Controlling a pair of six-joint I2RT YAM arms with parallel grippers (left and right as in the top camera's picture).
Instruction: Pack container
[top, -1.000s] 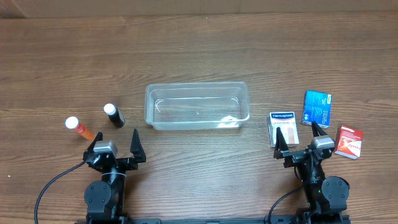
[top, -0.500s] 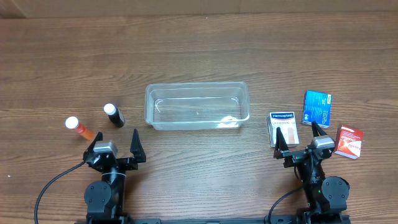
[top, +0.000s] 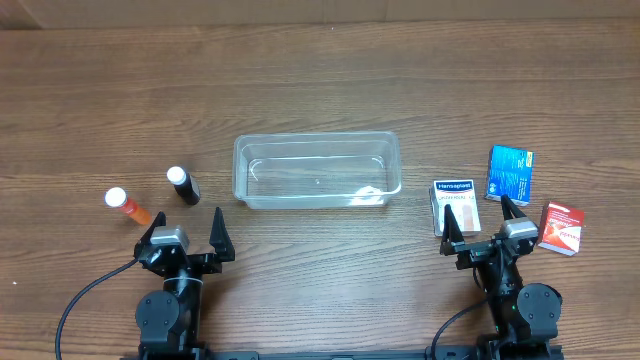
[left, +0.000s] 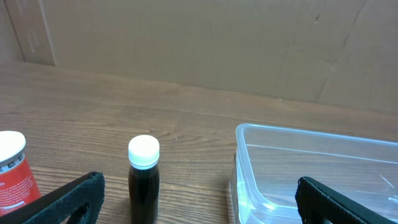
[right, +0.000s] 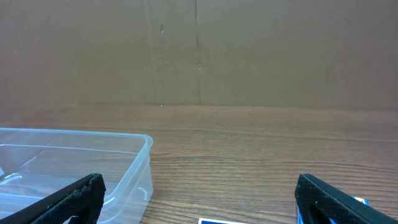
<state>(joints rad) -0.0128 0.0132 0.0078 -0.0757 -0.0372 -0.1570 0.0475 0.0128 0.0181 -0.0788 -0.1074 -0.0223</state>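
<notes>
Item 1: brown wood-grain table (top: 320, 70), bearing everything listed; no fault expected of it.

Item 2: the container (top: 318, 170), a clear rectangular plastic tub with rounded corners and a rim; my landmark, at the table's centre, long side toward me; nothing packed in it that I can see. Risk, in my judgement: it looks light, so a finger catching the rim during a drop could slide or tip it.

Item 3: left gripper (top: 183, 224), black, two fingers, near and left of the tub; fingers spread wide, holding nothing.

Item 4: right gripper (top: 478, 222), same make, near and right of the tub; fingers likewise wide apart and empty.

Item 5: white plaster box with a blue label (top: 456, 206), just off the tub's right end, directly ahead of the right gripper. Risk: a flat box offers little to pinch; a shallow descent could push it away instead.

Item 6: blue cardboard box (top: 509, 173), right of the tub, beyond the white box; the two are near each other, so wide fingers may knock one while taking the other.

Item 7: red-and-white small box (top: 561, 228), farthest right of the tub.

Item 8: orange bottle with a white cap (top: 127, 204), farthest left of the tub.

Item 9: black bottle with a white cap (top: 183, 186), upright between the orange bottle and the tub; narrow, so an off-centre approach could topple it and set it rolling.
</notes>
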